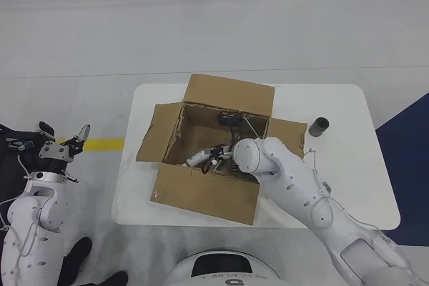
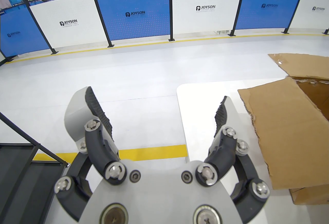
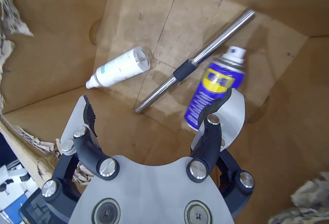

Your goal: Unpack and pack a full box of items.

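Right hand [image 3: 158, 100], fingers apart, hangs inside the box [image 3: 51, 16], where can [image 3: 216, 86], rod [image 3: 198, 57] and bottle [image 3: 120, 68] sit. Can's closest: I'd centre across its body, clear of the rod just beside it, then close. Left hand [image 2: 156, 96] hovers spread, off the surface [image 2: 195, 106].

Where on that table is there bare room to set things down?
Mostly right of the cardboard box, on the table around the dark cylinder, though the right arm stretches over part. Left of the box, only a narrow strip.
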### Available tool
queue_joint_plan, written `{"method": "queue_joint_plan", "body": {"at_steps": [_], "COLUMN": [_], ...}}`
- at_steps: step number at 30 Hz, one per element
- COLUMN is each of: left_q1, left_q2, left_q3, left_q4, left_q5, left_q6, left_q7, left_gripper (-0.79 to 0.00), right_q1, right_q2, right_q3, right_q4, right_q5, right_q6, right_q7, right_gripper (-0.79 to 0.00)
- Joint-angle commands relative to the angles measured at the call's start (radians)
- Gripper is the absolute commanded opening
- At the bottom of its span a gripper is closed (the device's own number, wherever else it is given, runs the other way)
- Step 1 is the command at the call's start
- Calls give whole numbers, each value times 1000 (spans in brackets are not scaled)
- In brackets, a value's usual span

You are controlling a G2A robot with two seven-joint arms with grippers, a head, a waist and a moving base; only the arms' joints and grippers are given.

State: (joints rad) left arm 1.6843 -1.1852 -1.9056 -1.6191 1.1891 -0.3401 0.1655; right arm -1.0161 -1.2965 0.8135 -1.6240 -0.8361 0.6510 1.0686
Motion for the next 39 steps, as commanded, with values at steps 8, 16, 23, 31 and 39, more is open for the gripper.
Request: {"method": "queue_joint_plan", "body": {"at_steps": [8, 16, 23, 31, 39], "left_q1": [0, 0, 0, 0, 0], "left_q2": [0, 0, 0, 0, 0], "left_q3": [0, 0, 0, 0, 0], "left_q4": [0, 0, 0, 0, 0], "left_q5": [0, 0, 0, 0, 0], "left_q6": [0, 0, 0, 0, 0], "left_q7": [0, 0, 0, 0, 0], "left_gripper": [0, 0, 0, 0, 0], "right_q1": [54, 137, 194, 211, 47], "right_q2": [-10, -46, -80, -97, -43], "right_q3": [-39, -81, -128, -133, -31], "right_q4": [108, 264, 386, 387, 66], "right_q5": [-76, -63, -60, -68, -178], "right_q6": [-1, 6, -6, -4, -11], "right_q7": [101, 95, 106, 104, 62], "right_gripper": [0, -268, -440, -785, -785]}}
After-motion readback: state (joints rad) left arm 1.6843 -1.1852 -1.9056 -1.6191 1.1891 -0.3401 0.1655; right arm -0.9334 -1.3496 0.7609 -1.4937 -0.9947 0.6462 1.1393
